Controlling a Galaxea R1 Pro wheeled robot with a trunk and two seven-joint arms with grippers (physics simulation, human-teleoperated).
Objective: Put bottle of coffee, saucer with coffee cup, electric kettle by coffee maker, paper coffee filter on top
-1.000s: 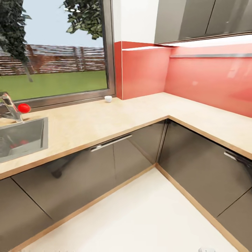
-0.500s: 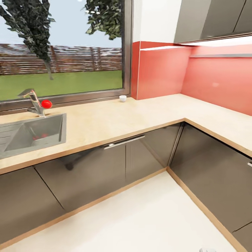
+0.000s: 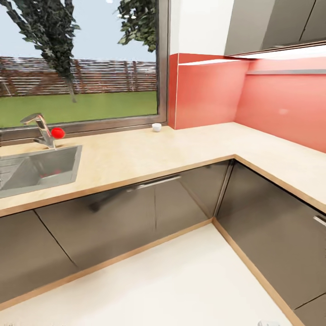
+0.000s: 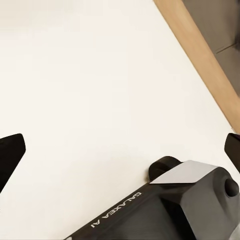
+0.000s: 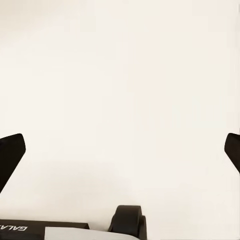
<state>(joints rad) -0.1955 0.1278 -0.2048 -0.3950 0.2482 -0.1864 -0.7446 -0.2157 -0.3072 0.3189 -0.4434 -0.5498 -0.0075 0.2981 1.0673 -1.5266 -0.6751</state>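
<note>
The light wood-grain countertop runs in an L along the window and the red wall. A small white coffee cup stands on it at the back, by the window corner. The coffee maker, bottle of coffee, kitchen shelf, paper coffee filter, saucer and electric kettle are out of view. My left gripper hangs open over the white floor, its dark fingertips far apart with nothing between them. My right gripper is open too, above bare floor.
A steel sink with a faucet and a red ball sits at the counter's left. Grey glossy cabinet fronts stand below, with a wooden plinth along the floor. The robot's base lies under my left gripper.
The whole head view has shifted, so the camera has moved: sink and cup sit further right than a second ago. Nothing on the counter has moved.
</note>
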